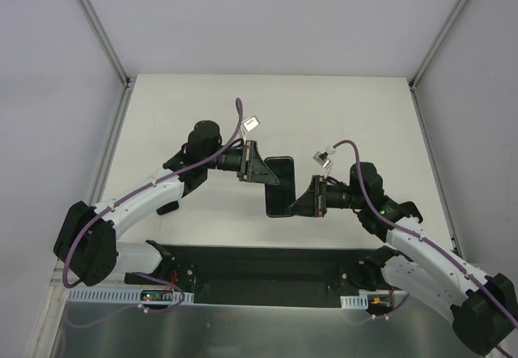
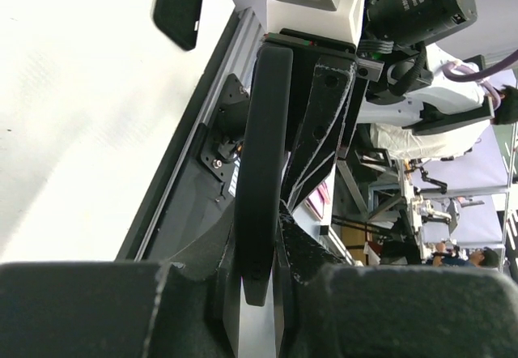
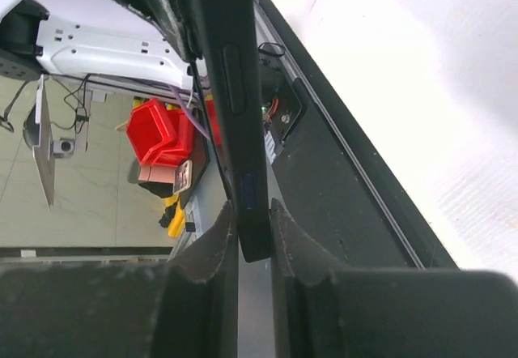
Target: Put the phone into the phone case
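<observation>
The white table [image 1: 324, 115] fills the top view, with a black strip [image 1: 259, 273] along its near edge where the two arms are bolted. The left arm [image 1: 137, 204] reaches in from the left and the right arm [image 1: 421, 245] from the right, and they meet over the middle of the table. Between them is the phone [image 1: 281, 186]. From above it shows as a dark rounded rectangle with its long side running away from the bases. The left gripper [image 1: 271, 176] grips its far left part and the right gripper [image 1: 295, 204] its near right part. In the left wrist view the left gripper's fingers [image 2: 283, 293] are pressed against both flat faces of the thin slab, which is seen edge-on and seems to hang clear of the table. In the right wrist view the right gripper's fingers [image 3: 222, 236] are likewise clamped on the end of the phone, whose narrow edge carries a long side button [image 3: 232, 78] and a small blue patch [image 3: 248, 189]. The phone case [image 2: 178, 6] shows in the left wrist view as a black shell with a camera cutout. It lies flat on the white table, well apart from the phone and with neither gripper on it.
</observation>
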You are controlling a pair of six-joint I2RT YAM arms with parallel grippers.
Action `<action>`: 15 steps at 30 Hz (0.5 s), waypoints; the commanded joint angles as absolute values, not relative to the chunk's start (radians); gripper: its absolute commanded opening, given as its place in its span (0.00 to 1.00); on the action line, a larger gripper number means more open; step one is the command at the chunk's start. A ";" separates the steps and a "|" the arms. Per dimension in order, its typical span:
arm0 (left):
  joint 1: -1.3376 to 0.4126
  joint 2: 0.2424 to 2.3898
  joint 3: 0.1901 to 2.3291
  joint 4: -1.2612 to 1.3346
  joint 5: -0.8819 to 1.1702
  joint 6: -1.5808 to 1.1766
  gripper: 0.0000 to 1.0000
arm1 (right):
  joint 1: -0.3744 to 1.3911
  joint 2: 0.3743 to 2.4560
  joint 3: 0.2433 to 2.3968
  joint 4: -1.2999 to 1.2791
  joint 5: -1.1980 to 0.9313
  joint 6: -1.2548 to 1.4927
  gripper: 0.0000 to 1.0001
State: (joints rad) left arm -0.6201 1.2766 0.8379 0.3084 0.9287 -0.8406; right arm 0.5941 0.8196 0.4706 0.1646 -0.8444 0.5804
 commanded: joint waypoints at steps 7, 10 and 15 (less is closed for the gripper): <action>-0.609 1.337 0.882 0.209 0.899 -0.741 0.00 | 0.589 0.769 0.601 -0.165 -0.551 0.482 0.46; -0.550 1.394 0.896 0.152 0.911 -0.680 0.00 | 0.589 0.736 0.659 -0.392 -0.390 0.439 0.75; -0.509 1.538 0.979 0.106 0.979 -0.617 0.00 | 0.589 0.699 0.672 -0.505 -0.284 0.405 0.92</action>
State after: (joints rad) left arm -0.5358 1.4662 0.8810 0.1284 0.9062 -0.6968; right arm 0.5922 0.7219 0.6292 -0.3347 -0.4290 0.4633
